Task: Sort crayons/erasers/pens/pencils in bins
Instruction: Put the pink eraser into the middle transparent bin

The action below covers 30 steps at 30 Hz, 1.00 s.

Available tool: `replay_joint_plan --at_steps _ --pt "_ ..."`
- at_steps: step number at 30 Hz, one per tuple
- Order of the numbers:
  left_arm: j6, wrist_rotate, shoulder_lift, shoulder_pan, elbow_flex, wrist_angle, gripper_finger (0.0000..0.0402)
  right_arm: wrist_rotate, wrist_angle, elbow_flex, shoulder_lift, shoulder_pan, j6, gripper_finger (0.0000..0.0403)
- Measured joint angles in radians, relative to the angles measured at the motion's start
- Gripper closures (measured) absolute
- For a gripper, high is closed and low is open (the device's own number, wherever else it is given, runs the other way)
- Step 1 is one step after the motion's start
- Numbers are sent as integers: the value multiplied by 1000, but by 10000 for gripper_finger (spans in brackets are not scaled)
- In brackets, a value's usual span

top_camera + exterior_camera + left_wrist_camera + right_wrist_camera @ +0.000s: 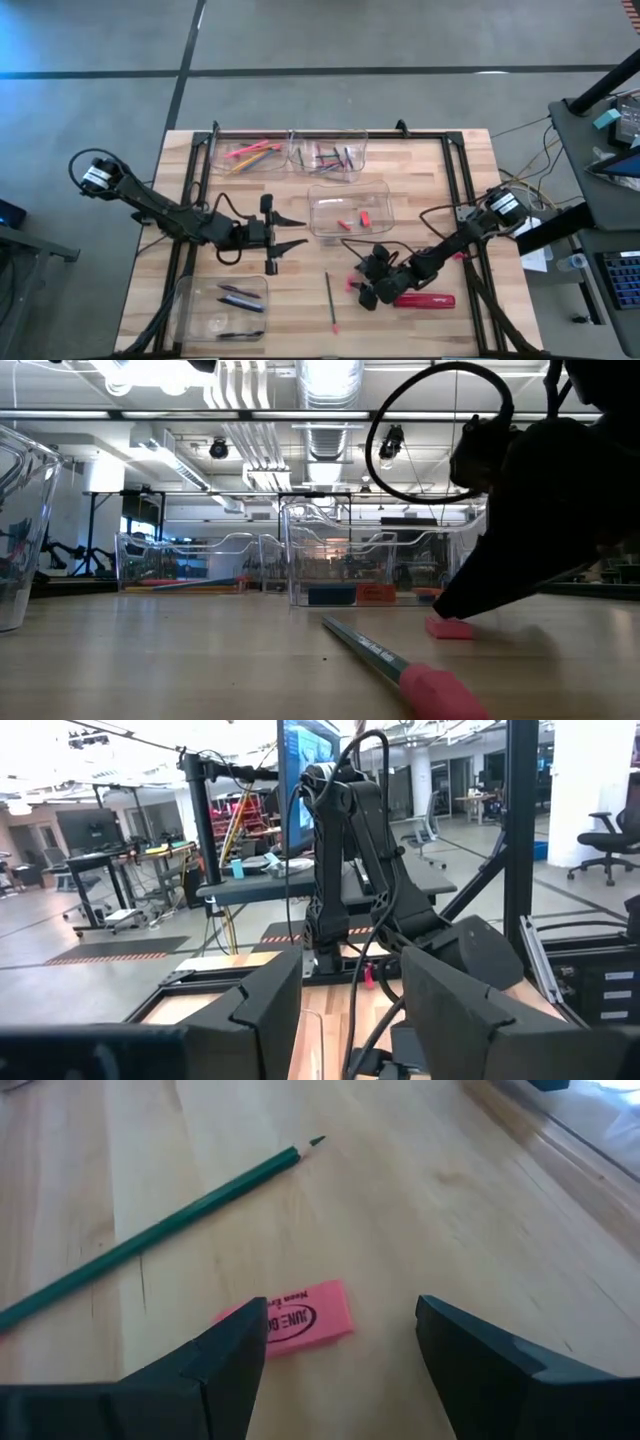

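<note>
I have the left gripper hovering over the middle of the light wooden table, its two dark fingers apart with nothing between them. Toward the table's near left corner sits a clear shallow plastic bin with a few dark sticks in it; along the far edge two more clear bins stand side by side, the left one holding orange, yellow and red pencils, the right one holding dark sticks. Mid-table a fourth clear bin holds small red erasers. A thin green pencil with a pink end lies near the front edge. My right gripper hangs low, fingers spread either side of a flat pink eraser with dark lettering, not clamped on it. Just beside that gripper lies a red oblong object with white lettering.
</note>
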State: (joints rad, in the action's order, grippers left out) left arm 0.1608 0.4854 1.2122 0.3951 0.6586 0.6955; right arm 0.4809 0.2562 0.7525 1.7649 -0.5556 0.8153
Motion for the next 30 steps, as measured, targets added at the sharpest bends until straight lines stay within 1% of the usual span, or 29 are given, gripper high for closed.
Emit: replay_joint_plan --at_steps 7,11,16,20,30 --pt "-1 0 1 1 -2 0 244 -48 57 0 18 -1 -7 158" --pt "-1 0 1 1 -2 0 244 -107 74 0 21 -6 -35 158" --pt "-1 0 1 0 -2 0 244 -118 68 0 21 -20 -84 161" --pt "-25 0 1 0 -2 0 244 -118 60 0 22 -23 -120 181" --pt "-27 -1 1 0 -2 0 244 -118 31 -2 22 -24 -113 254"
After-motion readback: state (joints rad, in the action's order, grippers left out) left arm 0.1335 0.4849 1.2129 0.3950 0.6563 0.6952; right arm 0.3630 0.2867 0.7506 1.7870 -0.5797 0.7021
